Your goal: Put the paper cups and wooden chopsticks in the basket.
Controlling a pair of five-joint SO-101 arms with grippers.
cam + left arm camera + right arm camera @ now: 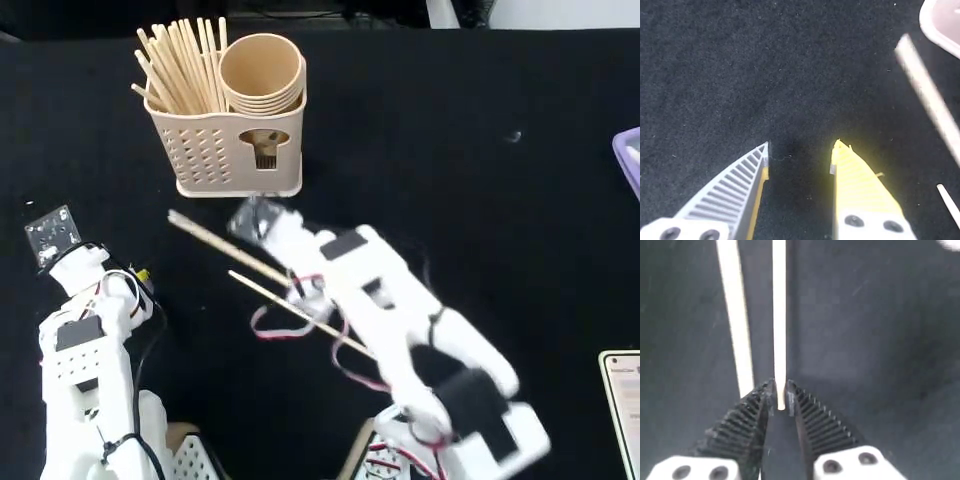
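Black table (480,200); right gripper (780,390) pinches chopstick (779,315) pointing straight ahead.

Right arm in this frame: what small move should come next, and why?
Probably a short move to lay the held chopstick closer to its neighbour and let go. The right gripper looks pinched on the end of one chopstick, which lies close beside a second chopstick. Laying it there first should let both be gripped together, before they head to the basket.

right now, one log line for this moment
right gripper: jaws shut on chopstick | second chopstick: loose on table | left gripper: open | basket: paper cups, chopstick bundle inside
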